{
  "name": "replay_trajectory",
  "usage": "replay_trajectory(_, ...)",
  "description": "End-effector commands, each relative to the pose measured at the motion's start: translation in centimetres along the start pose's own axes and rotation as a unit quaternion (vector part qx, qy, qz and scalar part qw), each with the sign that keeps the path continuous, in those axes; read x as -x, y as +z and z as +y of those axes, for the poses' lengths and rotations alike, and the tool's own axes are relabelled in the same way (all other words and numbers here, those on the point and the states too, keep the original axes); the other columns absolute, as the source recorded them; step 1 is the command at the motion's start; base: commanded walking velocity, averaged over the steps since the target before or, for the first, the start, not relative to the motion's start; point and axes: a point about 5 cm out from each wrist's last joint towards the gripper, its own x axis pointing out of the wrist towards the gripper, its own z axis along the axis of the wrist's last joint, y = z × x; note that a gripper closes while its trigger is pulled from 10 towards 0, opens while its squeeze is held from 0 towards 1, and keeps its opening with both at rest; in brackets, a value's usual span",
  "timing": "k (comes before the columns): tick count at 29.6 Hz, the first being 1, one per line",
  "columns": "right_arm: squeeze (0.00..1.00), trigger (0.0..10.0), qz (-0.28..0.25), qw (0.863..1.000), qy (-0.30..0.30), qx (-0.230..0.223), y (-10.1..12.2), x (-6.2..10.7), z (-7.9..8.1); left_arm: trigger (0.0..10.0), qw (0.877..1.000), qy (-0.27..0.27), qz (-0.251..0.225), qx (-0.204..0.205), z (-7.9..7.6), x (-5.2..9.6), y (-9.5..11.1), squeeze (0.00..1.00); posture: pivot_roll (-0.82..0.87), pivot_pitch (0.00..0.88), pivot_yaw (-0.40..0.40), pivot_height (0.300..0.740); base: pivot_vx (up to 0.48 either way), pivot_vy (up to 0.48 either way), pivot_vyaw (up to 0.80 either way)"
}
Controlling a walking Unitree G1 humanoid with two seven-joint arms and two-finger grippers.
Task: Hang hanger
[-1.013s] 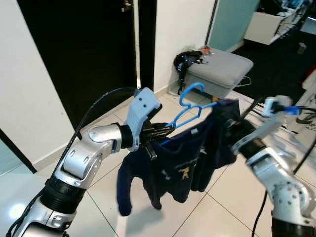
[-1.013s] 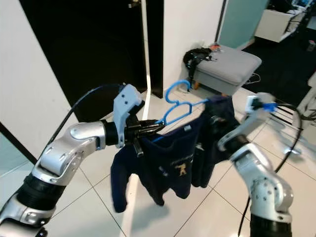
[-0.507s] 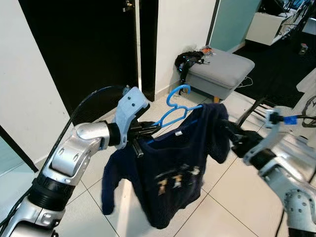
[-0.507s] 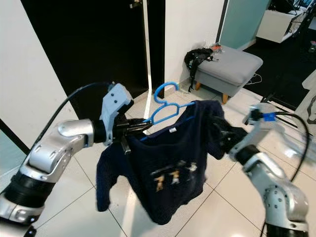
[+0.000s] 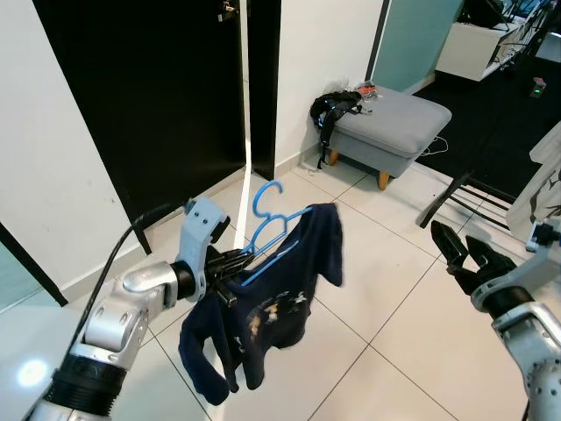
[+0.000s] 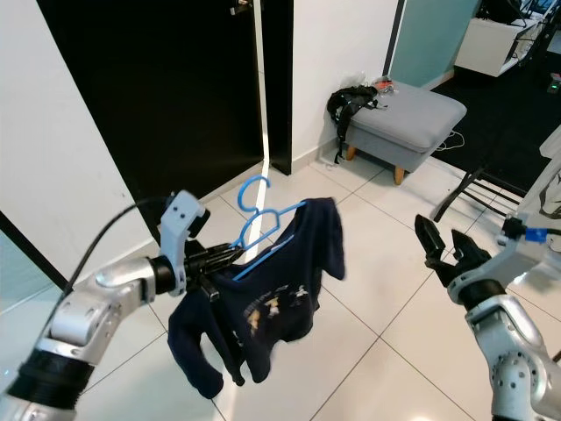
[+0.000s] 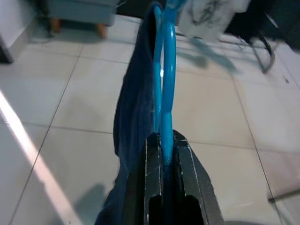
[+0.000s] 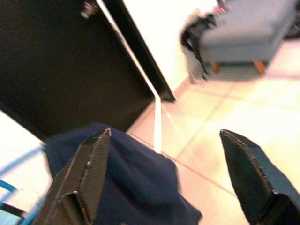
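Two tools on my screens. Left tool (image 5: 230,267) is pressed together on the lower end of the blue hanger (image 5: 267,230), so the hanger hangs in mid-air over the tiled floor (image 5: 368,281), at about 7 o'clock from the grey ottoman (image 5: 392,124).

Left wrist view gives what the head views don't: the black fingers (image 7: 153,180) pinch the blue bar edge-on, and the bar runs straight away from the camera. Head views give the rest: the hanger's long axis tilts up from the left tool toward 1 o'clock, with its hook (image 6: 252,190) on top, curling to the right.

A dark navy shirt (image 6: 263,307) with a pale chest print is draped on the hanger, bunched, one sleeve drooping low, the far shoulder flopped over the hanger's upper end.

Right tool (image 6: 445,247) is spread wide, holds nothing, and sits well apart from the shirt at 3 o'clock. Right wrist view looks between its fingers (image 8: 91,168) at the navy cloth, blurred, with the ottoman and a black bag (image 8: 196,32) beyond.
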Motion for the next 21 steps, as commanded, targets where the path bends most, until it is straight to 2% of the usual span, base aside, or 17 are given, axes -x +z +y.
replay_trajectory(1,0.00,10.0,0.022,0.999,-0.043,-0.005,-1.4,0.6,-1.7,10.0,0.998,0.039,-0.034,0.021,0.9,0.4,-0.5,0.00,-0.09,0.094,-0.019,0.740,0.000,0.000,0.00)
replay_trajectory(2,0.00,10.0,0.022,0.999,-0.043,-0.005,-1.4,0.6,-1.7,10.0,0.998,0.039,-0.034,0.021,0.9,0.4,-0.5,0.00,-0.09,0.094,-0.019,0.740,0.000,0.000,0.00)
replay_trajectory(3,0.00,10.0,0.044,0.997,-0.068,-0.010,-2.8,1.2,-2.8,10.0,0.996,0.063,-0.024,0.060,1.2,0.5,-2.3,0.00,-0.08,0.090,-0.019,0.740,0.000,0.000,-0.73)
replay_trajectory(4,0.00,10.0,0.044,0.997,-0.068,-0.010,-2.8,1.2,-2.8,10.0,0.996,0.063,-0.024,0.060,1.2,0.5,-2.3,0.00,-0.08,0.090,-0.019,0.740,0.000,0.000,-0.73)
replay_trajectory(5,0.00,10.0,0.063,0.994,-0.091,-0.011,-4.1,1.8,-3.7,10.0,0.993,0.091,-0.004,0.079,1.5,0.6,-4.0,0.00,-0.08,0.089,-0.019,0.740,0.000,0.000,-0.78)
replay_trajectory(6,0.00,10.0,0.063,0.994,-0.091,-0.011,-4.1,1.8,-3.7,10.0,0.993,0.091,-0.004,0.079,1.5,0.6,-4.0,0.00,-0.08,0.089,-0.019,0.740,0.000,0.000,-0.78)
replay_trajectory(7,0.00,10.0,0.085,0.990,-0.115,-0.011,-5.6,2.5,-4.6,10.0,0.987,0.120,0.023,0.102,1.7,0.9,-6.1,0.00,-0.08,0.084,-0.019,0.740,0.000,0.000,-0.80)
replay_trajectory(9,0.00,10.0,0.085,0.990,-0.115,-0.011,-5.6,2.5,-4.6,10.0,0.987,0.120,0.023,0.102,1.7,0.9,-6.1,0.00,-0.08,0.084,-0.019,0.740,0.000,0.000,-0.80)
replay_trajectory(10,0.00,10.0,0.102,0.985,-0.142,-0.012,-6.9,3.4,-5.6,10.0,0.979,0.151,0.064,0.122,1.8,1.3,-8.1,0.00,-0.08,0.086,-0.018,0.740,0.000,0.000,-0.80)
replay_trajectory(12,0.00,10.0,0.102,0.985,-0.142,-0.012,-6.9,3.4,-5.6,10.0,0.979,0.151,0.064,0.122,1.8,1.3,-8.1,0.00,-0.08,0.086,-0.018,0.740,0.000,0.000,-0.80)
replay_trajectory(15,0.00,10.0,0.154,0.967,-0.201,-0.002,-10.4,6.1,-7.9,10.0,0.973,0.178,0.074,0.129,1.4,2.4,-11.3,0.00,-0.08,0.081,-0.019,0.740,0.000,0.000,-0.80)
replay_trajectory(17,0.00,10.0,0.154,0.967,-0.201,-0.002,-10.4,6.1,-7.9,10.0,0.973,0.178,0.074,0.129,1.4,2.4,-11.3,0.00,-0.08,0.081,-0.019,0.740,0.000,0.000,-0.80)
replay_trajectory(20,0.00,10.0,0.183,0.959,-0.217,0.009,-12.3,7.6,-8.4,10.0,0.967,0.201,0.075,0.139,1.4,3.2,-12.6,0.00,-0.08,0.078,-0.019,0.740,0.000,0.000,-0.80)
replay_trajectory(21,0.00,10.0,0.195,0.956,-0.220,0.017,-13.0,8.2,-8.5,10.0,0.966,0.212,0.077,0.130,1.4,3.5,-13.0,0.00,-0.08,0.073,-0.019,0.740,0.000,0.000,-0.80)
